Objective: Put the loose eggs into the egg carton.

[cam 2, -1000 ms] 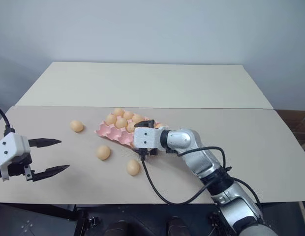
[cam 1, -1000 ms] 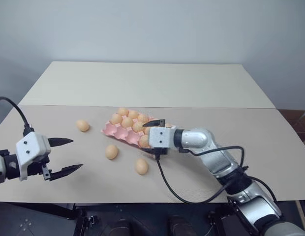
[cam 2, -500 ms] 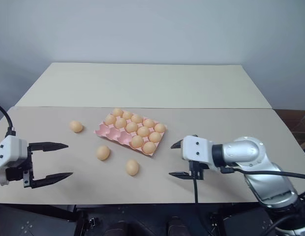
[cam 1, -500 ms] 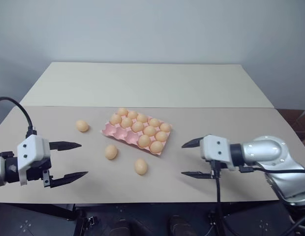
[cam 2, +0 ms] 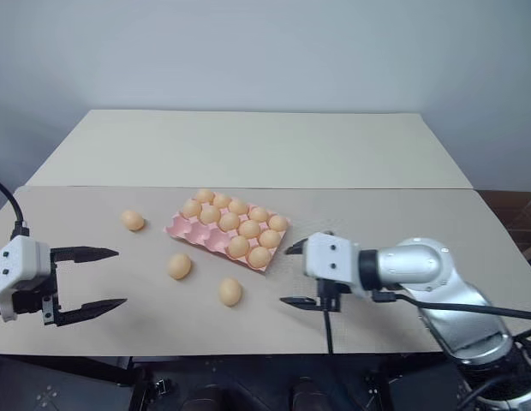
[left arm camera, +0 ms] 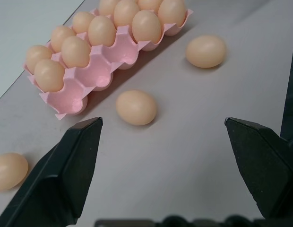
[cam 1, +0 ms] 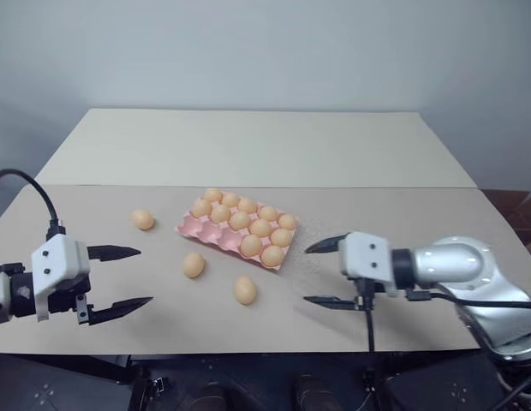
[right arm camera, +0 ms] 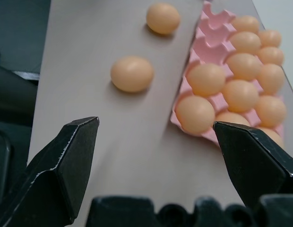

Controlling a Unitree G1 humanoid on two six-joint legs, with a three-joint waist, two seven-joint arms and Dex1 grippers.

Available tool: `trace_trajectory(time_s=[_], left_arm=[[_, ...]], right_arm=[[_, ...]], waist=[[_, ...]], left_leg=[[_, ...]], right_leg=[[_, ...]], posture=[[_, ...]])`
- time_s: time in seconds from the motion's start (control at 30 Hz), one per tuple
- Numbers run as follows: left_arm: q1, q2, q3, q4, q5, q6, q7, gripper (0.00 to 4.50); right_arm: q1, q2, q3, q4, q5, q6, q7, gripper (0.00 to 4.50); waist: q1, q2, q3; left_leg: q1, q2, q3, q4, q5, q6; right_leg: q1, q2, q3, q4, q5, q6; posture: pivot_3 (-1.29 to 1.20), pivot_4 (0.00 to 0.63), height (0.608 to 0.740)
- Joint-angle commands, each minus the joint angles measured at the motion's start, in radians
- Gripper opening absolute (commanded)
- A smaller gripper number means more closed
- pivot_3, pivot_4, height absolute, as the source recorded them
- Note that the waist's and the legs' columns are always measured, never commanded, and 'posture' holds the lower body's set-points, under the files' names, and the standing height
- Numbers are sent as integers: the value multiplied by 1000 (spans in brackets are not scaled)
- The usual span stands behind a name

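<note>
The pink egg carton (cam 1: pixel 189 226) lies at the table's middle, with several orange-tan eggs in its cups and bare cups at its near left end. Three loose eggs rest on the table: one (cam 1: pixel 143 219) left of the carton, one (cam 1: pixel 193 265) in front of it, and one (cam 1: pixel 245 290) nearer the front edge. My left gripper (cam 1: pixel 144 276) hovers open at the left, pointing towards them. On the other side of the carton, near its front right corner, my right gripper (cam 1: pixel 306 274) is open and empty. The right wrist view shows two loose eggs (right arm camera: pixel 132 74) beside the carton (right arm camera: pixel 210 20).
The tan table (cam 1: pixel 402 214) has a second, paler table (cam 1: pixel 265 145) butted against its far side below a plain wall. A black cable (cam 1: pixel 369 342) hangs from my right wrist over the front edge.
My right gripper has drawn back from over the carton's near right end to the table right of it, staying open. The left gripper has barely moved.
</note>
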Motion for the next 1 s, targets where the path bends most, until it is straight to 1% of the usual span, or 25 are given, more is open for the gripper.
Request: trace_trajectory(time_s=[0.03,0.17,0.4,0.53,0.7,0.83,0.93,1.0], left_arm=[[-11,1,-4,-7,5,-16,10,4500],[-21,11,-18,-3,5,-15,0,4500],[-4,7,-8,-10,12,-12,0,4500],[10,1,3,-23,12,-7,4,4500],[25,-2,13,-34,11,-3,11,4500],[31,-5,14,-41,13,-2,21,4500],[36,-4,16,-44,16,1,28,4500],[36,-1,18,-40,18,1,31,4500]], right_arm=[[-71,62,96,2,-43,17,-55,4488],[-155,153,224,110,-108,11,-83,4488],[-221,276,356,234,-174,-6,-99,4488],[-229,318,397,283,-212,-29,-102,4488],[-241,367,416,343,-250,-43,-115,4488],[-249,386,440,390,-293,-61,-122,4488],[-251,387,447,398,-298,-57,-98,4488],[-249,384,443,387,-293,-52,-83,4121]], waist=[[0,0,0],[0,0,0],[1,0,0],[1,0,0],[1,0,0],[0,0,0],[0,0,0],[1,0,0]], left_leg=[[0,0,0,0,0,0],[-1,0,0,0,0,0],[-1,0,0,0,0,0],[-1,0,0,0,0,0],[-1,0,0,0,0,0],[-1,0,0,0,0,0],[-1,0,0,0,0,0],[-1,0,0,0,0,0]], right_leg=[[0,0,0,0,0,0],[0,0,0,0,0,0],[-1,0,0,0,0,0],[-1,0,0,1,0,0],[-1,0,0,1,0,0],[-1,0,0,1,0,0],[-1,0,0,1,0,0],[-1,0,0,1,0,0]], posture=[[0,150,740],[0,150,740],[0,150,740],[0,150,740],[0,150,740],[0,150,740],[0,150,740],[0,150,740]])
